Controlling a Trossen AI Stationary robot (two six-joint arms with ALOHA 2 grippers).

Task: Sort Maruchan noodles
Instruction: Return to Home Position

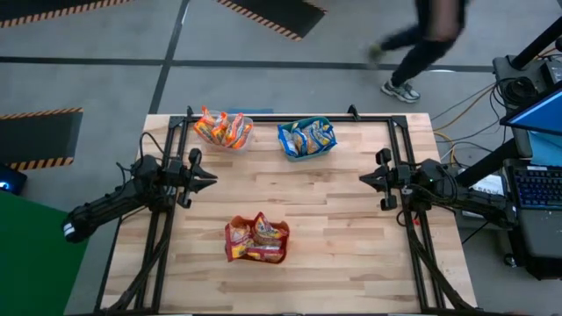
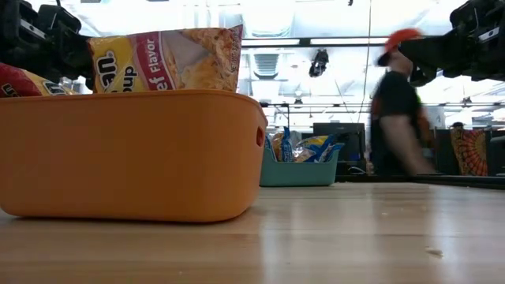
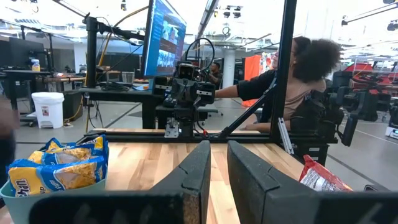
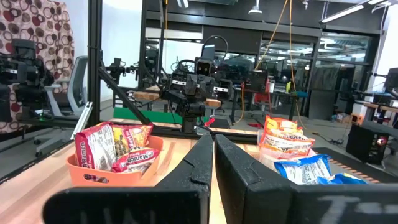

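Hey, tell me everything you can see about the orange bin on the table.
The orange bin is an opaque plastic tub with rounded corners, a smooth wall, a lipped rim and a small hole near one corner. It stands upright on the wooden table, nearer the left arm's side. Dark red packets fill it, some sticking above the rim. Only they and the table touch it; the left gripper and right gripper wait well clear.

The left gripper hangs level and points inward, its fingers parted by a narrow gap, and its arm is folded back behind it. Straight ahead, facing it, the right gripper mirrors that pose, fingers pressed together.
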